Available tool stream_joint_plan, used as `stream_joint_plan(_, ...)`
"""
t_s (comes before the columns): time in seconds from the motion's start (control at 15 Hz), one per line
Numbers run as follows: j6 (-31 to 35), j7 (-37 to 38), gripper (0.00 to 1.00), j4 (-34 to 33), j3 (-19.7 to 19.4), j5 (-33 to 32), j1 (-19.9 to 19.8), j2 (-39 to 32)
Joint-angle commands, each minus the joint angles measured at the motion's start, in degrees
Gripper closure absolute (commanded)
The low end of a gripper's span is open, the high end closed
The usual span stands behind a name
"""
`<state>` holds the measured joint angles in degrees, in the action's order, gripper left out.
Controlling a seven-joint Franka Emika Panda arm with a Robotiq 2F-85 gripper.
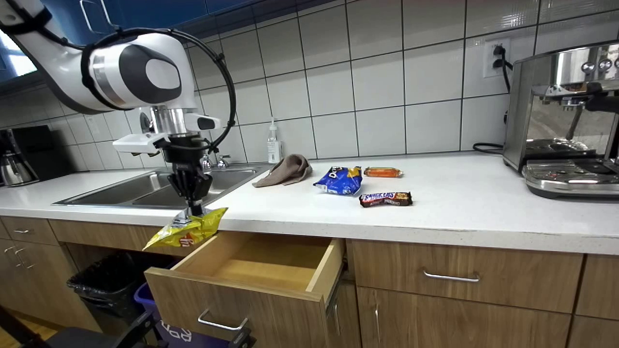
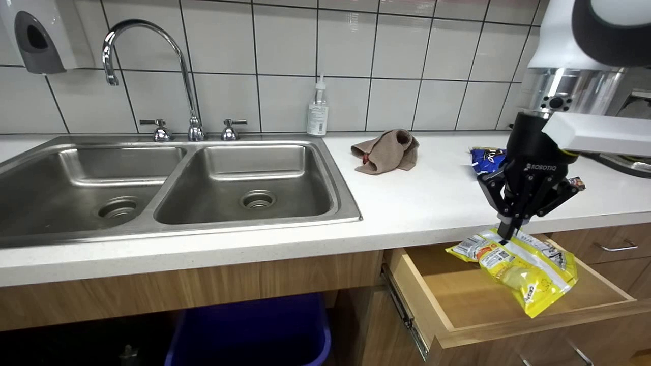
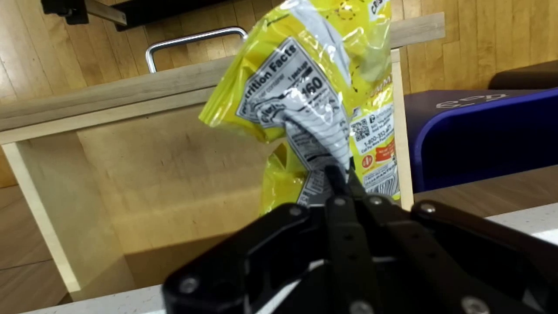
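Closed tight on the yellow snack bag at the tips of the pincer; no gap left but for the creased film between. Caught by the back panel at the nutrition label, gathered into folds there in the wrist view. Directly under the tips, touching; just one arm about, so no other to compare. Crumpled and tilted, with long axis running roughly from the bench side out toward the front of the open drawer; free ends sticking out past the grip. Apparently hanging in the air, not resting on anything.

Just below, pulled well out from under the bench: that drawer. Seemingly over the opening, toward the side wall next to the purple bin; hard to judge for height above the rim, or for overlap with that side wall.

Farther off on the bench, well apart from the pincer: Snickers bar, then blue snack bag and orange-wrapped packet behind. Also brown cloth, bunched beside the sink. Back by the tiled wall: pump bottle. Well off along the bench: espresso machine.
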<state>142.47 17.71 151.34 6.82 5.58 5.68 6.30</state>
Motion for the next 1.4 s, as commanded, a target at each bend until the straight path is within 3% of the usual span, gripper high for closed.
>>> stream_joint_plan(0.0, 2.4, 4.33, 1.0, -0.96, 0.87, -1.32, -0.02, -2.9)
stream_joint_plan(1.33, 4.48, 10.92, 1.0, -11.62, -2.76, -5.23, 1.83, -17.79)
